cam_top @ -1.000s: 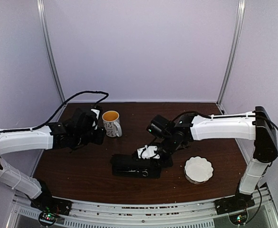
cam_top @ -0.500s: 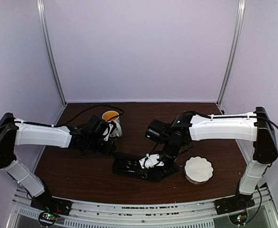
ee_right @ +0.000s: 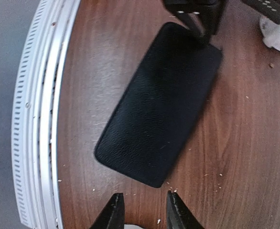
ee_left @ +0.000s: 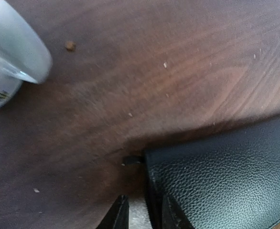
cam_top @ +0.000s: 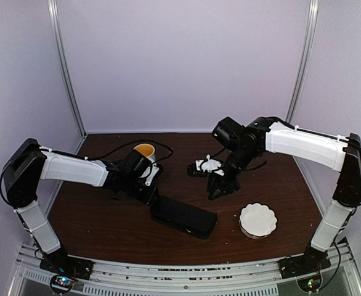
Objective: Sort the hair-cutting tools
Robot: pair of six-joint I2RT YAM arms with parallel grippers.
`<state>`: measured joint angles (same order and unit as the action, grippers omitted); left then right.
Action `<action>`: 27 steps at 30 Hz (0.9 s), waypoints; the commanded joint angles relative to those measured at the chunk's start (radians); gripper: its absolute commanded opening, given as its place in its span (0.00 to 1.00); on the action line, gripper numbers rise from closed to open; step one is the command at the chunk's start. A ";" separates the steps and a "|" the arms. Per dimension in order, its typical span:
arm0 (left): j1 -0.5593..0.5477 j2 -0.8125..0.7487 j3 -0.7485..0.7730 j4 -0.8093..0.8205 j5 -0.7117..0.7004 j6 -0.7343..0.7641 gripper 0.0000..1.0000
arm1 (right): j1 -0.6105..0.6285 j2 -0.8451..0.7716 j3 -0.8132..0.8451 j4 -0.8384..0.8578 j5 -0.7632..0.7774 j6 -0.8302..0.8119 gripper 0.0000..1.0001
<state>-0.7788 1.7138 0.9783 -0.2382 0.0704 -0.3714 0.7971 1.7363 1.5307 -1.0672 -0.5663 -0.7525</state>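
No scissors or black clip pieces show in any view. The black zip case (cam_top: pixel 186 217) lies closed on the table, slanting toward the front right. My left gripper (cam_top: pixel 154 196) is low at the case's far-left end. In the left wrist view it (ee_left: pixel 144 217) is slightly open and straddles the case's edge (ee_left: pixel 226 181), with bare table between one finger and the case. A small zip pull (ee_left: pixel 133 160) sticks out at the corner. My right gripper (cam_top: pixel 220 187) hangs open and empty above the table, right of the case. It (ee_right: pixel 144 210) looks down on the case (ee_right: pixel 159 105).
The white patterned mug (cam_top: pixel 145 151) stands behind the left arm and also shows in the left wrist view (ee_left: pixel 11 52). A white scalloped dish (cam_top: pixel 258 220) sits at the front right. The table's slotted front rail (ee_right: pixel 35 119) runs beside the case. Crumbs dot the wood.
The case lay open with my right gripper in it; now it is closed and turned. My right gripper has risen back to the right. My left gripper has moved right to the case's end.
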 commanded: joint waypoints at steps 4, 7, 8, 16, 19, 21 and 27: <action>-0.003 0.014 -0.033 0.007 0.138 -0.014 0.26 | 0.013 0.023 -0.099 0.271 0.080 0.206 0.33; -0.003 0.017 -0.054 0.017 0.141 -0.022 0.26 | 0.064 0.110 -0.089 0.279 0.091 0.209 0.33; -0.002 0.017 -0.059 0.019 0.143 -0.024 0.26 | 0.087 0.137 -0.085 0.278 0.104 0.201 0.33; -0.004 -0.030 -0.152 0.054 0.146 -0.074 0.25 | 0.200 0.281 -0.126 0.315 0.302 0.132 0.32; -0.004 -0.092 -0.209 0.080 0.143 -0.101 0.26 | 0.191 0.300 -0.148 0.351 0.441 0.089 0.31; -0.004 -0.125 -0.236 0.091 0.140 -0.117 0.26 | 0.173 0.295 -0.157 0.362 0.475 0.062 0.31; -0.004 -0.205 -0.280 0.104 0.109 -0.128 0.29 | 0.100 0.230 -0.140 0.313 0.475 -0.003 0.31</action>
<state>-0.7761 1.5505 0.7341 -0.1043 0.1902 -0.4831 0.9733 1.9587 1.4258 -0.7692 -0.2859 -0.6781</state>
